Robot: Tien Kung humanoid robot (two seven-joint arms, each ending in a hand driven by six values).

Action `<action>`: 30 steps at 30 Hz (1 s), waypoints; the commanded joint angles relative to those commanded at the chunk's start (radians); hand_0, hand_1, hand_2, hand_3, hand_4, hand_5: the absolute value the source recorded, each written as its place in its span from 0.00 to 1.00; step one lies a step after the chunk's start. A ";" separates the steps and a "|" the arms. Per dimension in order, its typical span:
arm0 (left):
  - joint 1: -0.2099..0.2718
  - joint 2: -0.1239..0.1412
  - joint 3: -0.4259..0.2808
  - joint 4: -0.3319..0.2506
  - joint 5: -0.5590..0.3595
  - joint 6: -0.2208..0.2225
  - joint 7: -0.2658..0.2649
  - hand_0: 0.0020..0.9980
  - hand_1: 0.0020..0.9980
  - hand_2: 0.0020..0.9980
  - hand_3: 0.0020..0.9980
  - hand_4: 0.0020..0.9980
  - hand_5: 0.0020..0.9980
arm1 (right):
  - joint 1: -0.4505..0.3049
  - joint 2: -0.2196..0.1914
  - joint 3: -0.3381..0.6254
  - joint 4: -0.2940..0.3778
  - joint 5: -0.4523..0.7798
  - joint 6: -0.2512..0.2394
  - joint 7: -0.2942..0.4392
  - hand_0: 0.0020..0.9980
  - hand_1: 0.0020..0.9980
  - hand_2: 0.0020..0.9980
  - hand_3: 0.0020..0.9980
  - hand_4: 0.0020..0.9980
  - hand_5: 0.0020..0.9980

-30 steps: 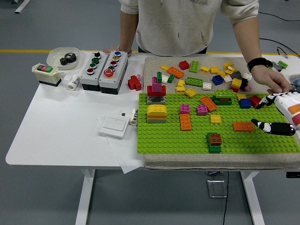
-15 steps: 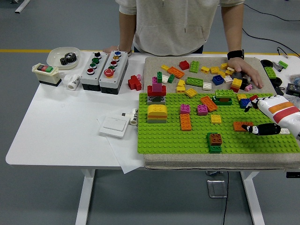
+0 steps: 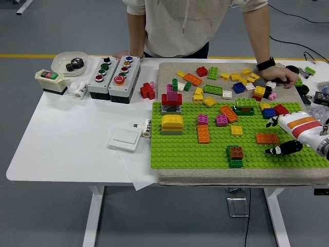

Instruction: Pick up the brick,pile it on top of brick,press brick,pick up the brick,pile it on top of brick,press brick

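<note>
Over the right end of the green baseplate [image 3: 185, 149] my right hand [image 3: 290, 135] hovers, white palm with an orange stripe, dark fingers [image 3: 281, 150] loosely spread and holding nothing. Just left of the fingertips, lying flat on the plate, is the orange brick [image 3: 267, 138]; I cannot tell whether a fingertip touches it, but it is not lifted. Further left of the hand, near the plate's front edge, stands a short stack, a brown brick [image 3: 236, 152] seated on a green brick [image 3: 236, 163]; I judge that to be either a finished pile or the base meant to receive the next piece. Other stacks stand well to the left: a yellow block [image 3: 172, 124] and a red and pink tower [image 3: 171, 98]. Loose bricks lie scattered beyond the hand on the grey mat [image 3: 169, 69], where a person's hand [image 3: 281, 76] rests. My left hand is out of view. My reading: a pick-up is pending, with piling and pressing left to do; how many rounds are complete I cannot say.
</note>
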 joint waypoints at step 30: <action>0.003 0.000 -0.017 -0.001 0.033 0.002 0.014 0.77 0.75 0.75 0.60 0.66 0.67 | 0.029 0.054 -0.019 -0.115 0.035 -0.025 0.017 0.35 0.48 0.54 0.56 0.90 0.50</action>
